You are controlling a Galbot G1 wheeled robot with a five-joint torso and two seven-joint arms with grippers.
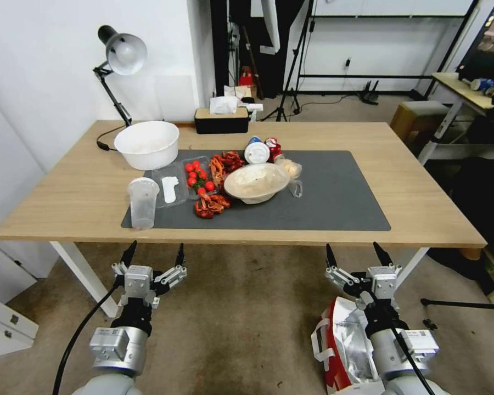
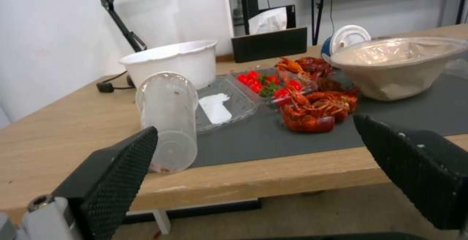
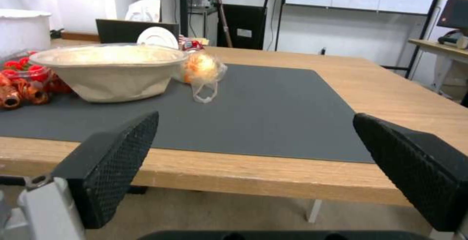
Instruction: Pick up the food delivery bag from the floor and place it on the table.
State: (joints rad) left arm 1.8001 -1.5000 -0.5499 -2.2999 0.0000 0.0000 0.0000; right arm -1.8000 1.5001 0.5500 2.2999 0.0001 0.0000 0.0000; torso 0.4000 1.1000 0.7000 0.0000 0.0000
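Observation:
The food delivery bag point(image 1: 340, 345), red and white with silver foil lining and a white strap handle, stands on the beige floor point(image 1: 241, 323) at the lower right, partly hidden under my right arm. Directly above the bag, my right gripper point(image 1: 355, 253) hangs open and empty, just short of the table's front edge. My left gripper point(image 1: 155, 253) is also open and empty, held level with it at the lower left. The light-wood table point(image 1: 422, 192) with its dark grey mat point(image 1: 335, 197) lies just beyond both grippers. Each wrist view looks across the tabletop point(image 2: 63, 137) point(image 3: 400, 86) between open fingers.
On the mat sit a beige bowl point(image 1: 256, 182), crayfish point(image 1: 211, 205), a tray of tomatoes point(image 1: 197, 175), a clear cup point(image 1: 143, 202), a white tub point(image 1: 147, 144) and a small bag point(image 3: 202, 72). A lamp point(image 1: 121, 55) and tissue box point(image 1: 222, 119) stand at the back. The mat's right third is bare.

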